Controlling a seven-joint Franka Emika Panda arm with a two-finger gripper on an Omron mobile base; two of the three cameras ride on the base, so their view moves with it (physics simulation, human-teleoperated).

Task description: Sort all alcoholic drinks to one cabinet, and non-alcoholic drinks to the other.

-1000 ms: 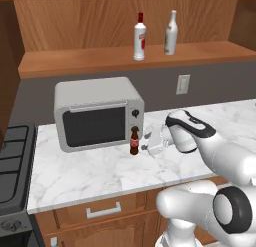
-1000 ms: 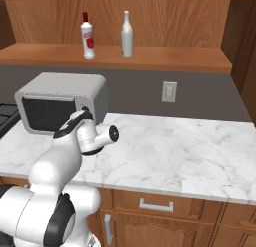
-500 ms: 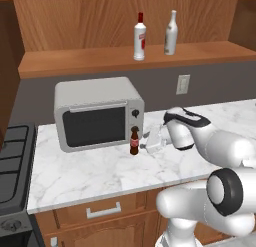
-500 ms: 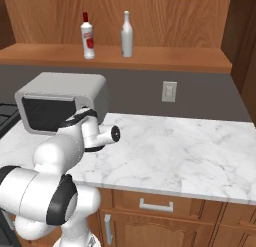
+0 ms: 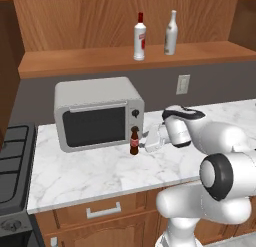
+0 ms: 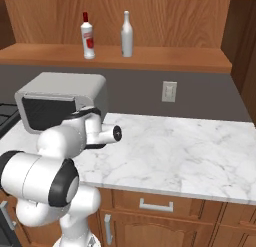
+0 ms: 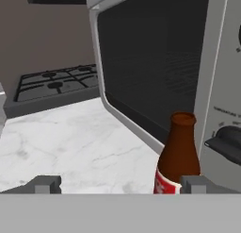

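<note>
Approach to the first grasp. The cola bottle [image 5: 134, 141] stands upright on the marble bench [image 5: 100, 173], just in front of the microwave [image 5: 99, 113] at its control-panel corner. The tool [image 5: 146, 142] lies level at bottle height, jaws spread wide and holding nothing, just beside the bottle on its right. In the hand view the cola bottle [image 7: 178, 156] sits off centre, close to the right fingertip [image 7: 195, 183], with the left fingertip [image 7: 44, 184] well apart from it. To grip cleanly, the tool should probably shift sideways until the bottle is midway between the fingers, then advance so the pads meet the body below the neck; whether the right finger already touches the label cannot be told. The two alcoholic drinks, the red-capped white bottle [image 5: 139, 38] and the plain pale bottle [image 5: 171, 35], stand on the wooden shelf [image 5: 75, 63] above.
</note>
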